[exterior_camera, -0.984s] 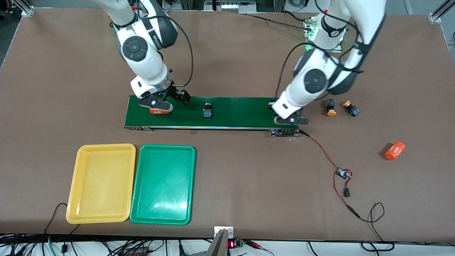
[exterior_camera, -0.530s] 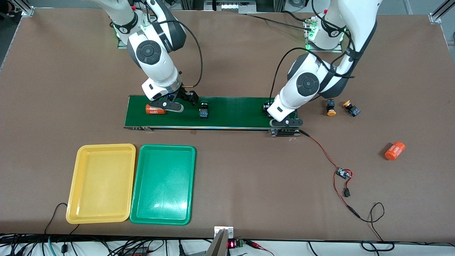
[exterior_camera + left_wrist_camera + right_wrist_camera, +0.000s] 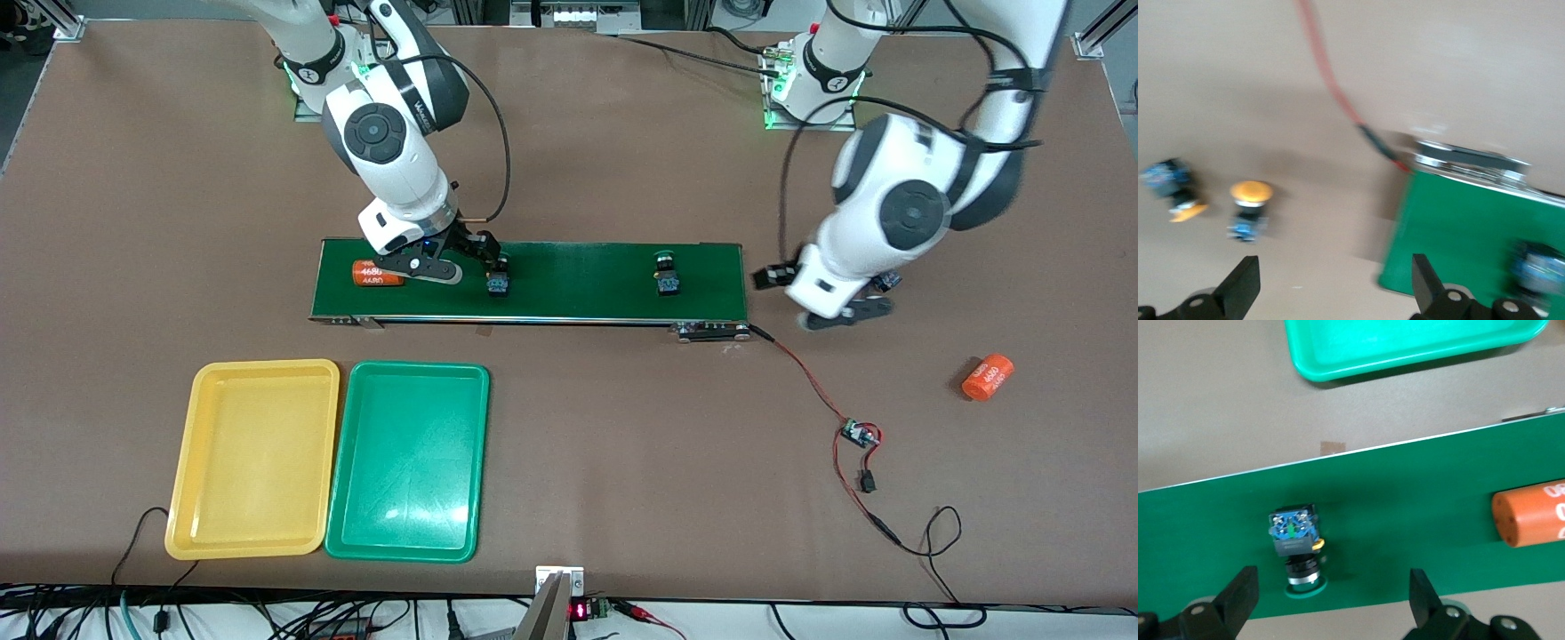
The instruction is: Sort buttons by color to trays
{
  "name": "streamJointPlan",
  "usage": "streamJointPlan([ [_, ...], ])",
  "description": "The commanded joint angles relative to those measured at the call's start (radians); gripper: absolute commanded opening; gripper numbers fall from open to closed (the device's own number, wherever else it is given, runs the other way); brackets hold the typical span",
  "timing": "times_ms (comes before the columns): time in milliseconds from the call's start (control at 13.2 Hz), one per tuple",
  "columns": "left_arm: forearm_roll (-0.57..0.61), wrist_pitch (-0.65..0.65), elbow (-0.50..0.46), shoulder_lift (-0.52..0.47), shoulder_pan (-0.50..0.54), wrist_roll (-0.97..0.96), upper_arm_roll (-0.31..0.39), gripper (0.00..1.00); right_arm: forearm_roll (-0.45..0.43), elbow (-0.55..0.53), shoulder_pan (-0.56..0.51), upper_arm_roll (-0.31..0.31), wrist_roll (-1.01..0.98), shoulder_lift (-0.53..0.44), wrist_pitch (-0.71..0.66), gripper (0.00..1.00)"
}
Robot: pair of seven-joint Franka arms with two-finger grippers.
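Two green-capped buttons lie on the dark-green belt (image 3: pixel 578 302): one (image 3: pixel 498 277) beside my right gripper (image 3: pixel 462 260), the other (image 3: pixel 666 276) near the belt's end at the left arm's side. In the right wrist view the first button (image 3: pixel 1297 547) lies just ahead of the open right gripper (image 3: pixel 1331 600). My left gripper (image 3: pixel 822 298) hangs open and empty over the table off that belt end. Its wrist view shows the left gripper (image 3: pixel 1335 287) above bare table, with two yellow-capped buttons (image 3: pixel 1248 207) (image 3: pixel 1171 190) close by. The yellow tray (image 3: pixel 253 458) and green tray (image 3: pixel 409 462) lie side by side, nearer the front camera.
An orange cylinder (image 3: pixel 378 273) lies on the belt under the right wrist. Another orange cylinder (image 3: pixel 987 377) lies on the table at the left arm's end. A red wire runs from the belt's end to a small circuit board (image 3: pixel 860 435).
My left gripper opened, left a green button on the belt's end and swung off the belt toward the yellow buttons. The right gripper shifted only a little along the belt, toward the other green button.
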Motion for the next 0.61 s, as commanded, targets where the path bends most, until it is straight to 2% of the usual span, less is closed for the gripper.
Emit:
streamJointPlan([
  [0, 0.04, -0.019, -0.047, 0.013, 0.015, 0.092, 0.04, 1.0, -0.019, 0.017, 0.035, 0.002, 0.037, 0.055, 0.052, 1.0],
  [303, 0.047, 0.073, -0.191, 0.014, 0.053, 0.344, 0.053, 1.0, -0.037, 0.017, 0.055, 0.0, 0.037, 0.118, 0.112, 1.0],
  [530, 0.06, 0.298, -0.323, 0.02, 0.056, 0.432, 0.055, 1.0, -0.084, 0.017, 0.05, -0.003, 0.036, 0.149, 0.117, 1.0],
])
